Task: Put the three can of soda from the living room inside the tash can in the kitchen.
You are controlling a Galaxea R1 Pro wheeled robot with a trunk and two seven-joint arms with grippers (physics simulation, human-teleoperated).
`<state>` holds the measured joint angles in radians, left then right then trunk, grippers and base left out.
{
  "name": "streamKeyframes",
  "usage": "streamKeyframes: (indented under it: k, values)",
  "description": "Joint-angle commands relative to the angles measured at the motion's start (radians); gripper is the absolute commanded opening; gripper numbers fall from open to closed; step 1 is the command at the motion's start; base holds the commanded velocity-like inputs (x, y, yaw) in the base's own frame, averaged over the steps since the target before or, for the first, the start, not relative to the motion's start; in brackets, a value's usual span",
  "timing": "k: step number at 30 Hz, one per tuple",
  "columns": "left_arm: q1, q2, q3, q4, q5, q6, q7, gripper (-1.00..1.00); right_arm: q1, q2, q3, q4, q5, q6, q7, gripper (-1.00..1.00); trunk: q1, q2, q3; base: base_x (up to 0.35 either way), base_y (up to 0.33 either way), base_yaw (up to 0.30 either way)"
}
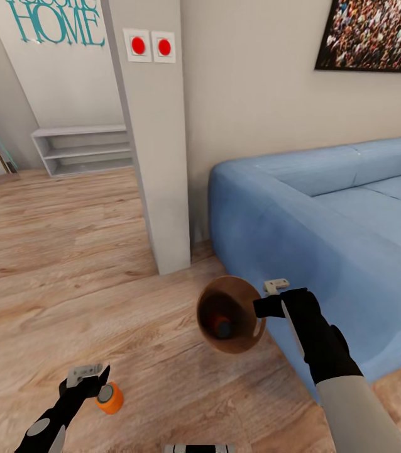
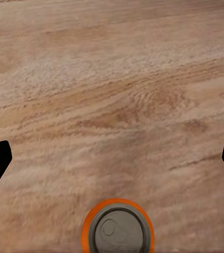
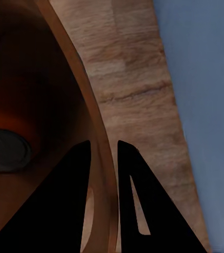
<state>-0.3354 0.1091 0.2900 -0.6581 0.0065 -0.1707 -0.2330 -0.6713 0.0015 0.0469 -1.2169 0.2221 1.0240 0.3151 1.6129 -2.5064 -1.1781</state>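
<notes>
Bucket (image 1: 232, 314) sits at the right pincer (image 1: 264, 306), just in front of the sofa (image 1: 326, 220), with one can (image 1: 222, 327) inside it. Another can (image 1: 109, 397) stands on the floor (image 1: 68, 264) beside the left pincer (image 1: 93, 377), left of the bucket. Pillar (image 1: 153, 138) stands behind, left of the sofa.

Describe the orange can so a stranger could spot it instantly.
Start at the blue sofa and look across the wooden floor toward the robot's left arm. The orange can stands upright at the left gripper. Unlike the can lying inside the copper bucket, it sits in the open, orange-sided with a grey top.
</notes>
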Motion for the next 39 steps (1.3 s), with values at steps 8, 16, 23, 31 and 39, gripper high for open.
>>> streamKeyframes:
  k: [8, 16, 23, 31, 39]
  values:
    - [-0.005, -0.002, -0.003, 0.083, 0.000, -0.017, -0.002, 1.00, -0.001, 0.001, 0.001, -0.001, -0.025, 0.005, 0.002, -1.00, 0.003, -0.002, -0.031, 0.000, 0.000, 0.000]
    - [-0.007, -0.006, -0.003, 0.106, -0.002, -0.094, -0.002, 1.00, -0.001, 0.002, 0.002, -0.002, -0.024, 0.005, 0.002, -1.00, 0.007, -0.004, -0.062, 0.000, 0.000, 0.000]
    - [-0.007, -0.006, -0.003, 0.107, 0.006, -0.100, -0.002, 1.00, -0.001, 0.004, 0.006, -0.048, -0.025, 0.023, 0.002, -1.00, 0.007, -0.004, -0.062, 0.000, 0.000, 0.000]
    - [-0.007, -0.006, -0.003, 0.107, 0.003, -0.101, -0.002, 1.00, -0.002, 0.014, 0.007, -0.166, -0.027, 0.023, 0.002, -1.00, 0.010, -0.006, -0.089, 0.000, 0.000, 0.000]
    - [-0.007, -0.006, -0.003, 0.107, 0.000, -0.101, -0.002, 1.00, -0.002, 0.030, 0.009, -0.241, -0.025, 0.023, 0.002, -1.00, 0.014, -0.007, -0.120, 0.000, 0.000, 0.000]
